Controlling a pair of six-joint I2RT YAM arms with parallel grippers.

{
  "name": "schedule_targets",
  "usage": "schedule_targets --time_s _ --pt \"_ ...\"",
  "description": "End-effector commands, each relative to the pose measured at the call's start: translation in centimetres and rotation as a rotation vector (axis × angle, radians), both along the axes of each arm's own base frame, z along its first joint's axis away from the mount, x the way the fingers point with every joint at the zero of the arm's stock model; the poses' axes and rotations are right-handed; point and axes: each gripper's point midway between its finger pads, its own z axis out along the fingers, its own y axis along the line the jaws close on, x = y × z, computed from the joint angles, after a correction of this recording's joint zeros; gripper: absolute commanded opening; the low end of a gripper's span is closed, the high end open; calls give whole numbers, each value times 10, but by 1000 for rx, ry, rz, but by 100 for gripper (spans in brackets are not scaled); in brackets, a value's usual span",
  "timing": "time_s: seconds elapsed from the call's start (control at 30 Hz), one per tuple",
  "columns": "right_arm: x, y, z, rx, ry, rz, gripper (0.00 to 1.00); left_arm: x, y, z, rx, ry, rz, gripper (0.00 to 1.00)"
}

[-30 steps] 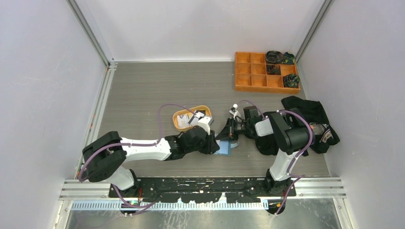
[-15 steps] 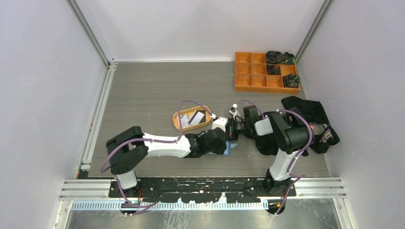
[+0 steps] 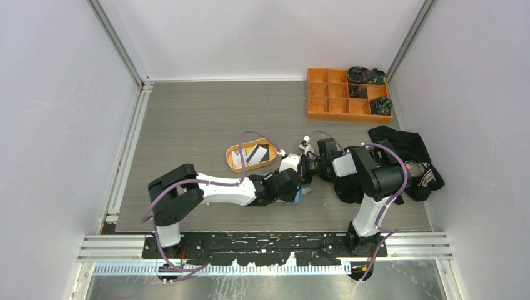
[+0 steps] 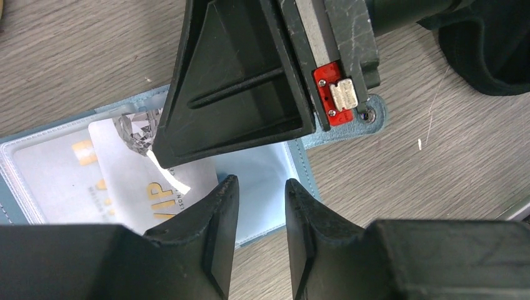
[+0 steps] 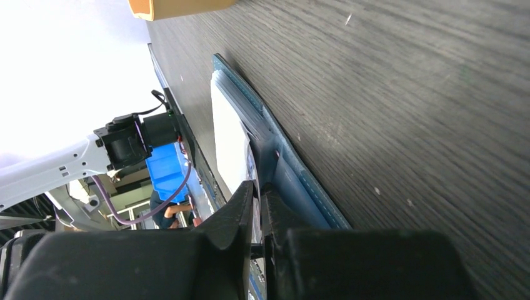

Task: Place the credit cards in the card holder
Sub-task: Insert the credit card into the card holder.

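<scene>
Some cards [image 3: 257, 153] left in orange oval tray [image 3: 232, 164]. At blue card holder [image 4: 265, 165] mid-table: left gripper [image 4: 257, 206], fingers slightly apart, empty, beside white VIP card [image 4: 125, 169] part-seated in clear pocket. Clamped on holder flap — right gripper [image 5: 259, 200]. Likely next — seat card.

"VIP" in gold on white card [image 4: 128, 178] inside card holder [image 4: 267, 180]
</scene>
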Motion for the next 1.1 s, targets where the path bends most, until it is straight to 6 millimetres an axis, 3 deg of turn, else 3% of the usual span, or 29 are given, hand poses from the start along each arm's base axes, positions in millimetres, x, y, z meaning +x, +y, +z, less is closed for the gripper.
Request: schedule_targets --time_s 0.0,0.33,1.07 --pt "5 -1 -9 -48 -24 -4 14 14 0 12 11 -68 43 36" --pt "6 1 -6 -49 -39 10 18 22 17 11 33 -94 106 46" --pt "9 5 14 -29 -104 40 28 29 29 16 1 -84 128 47"
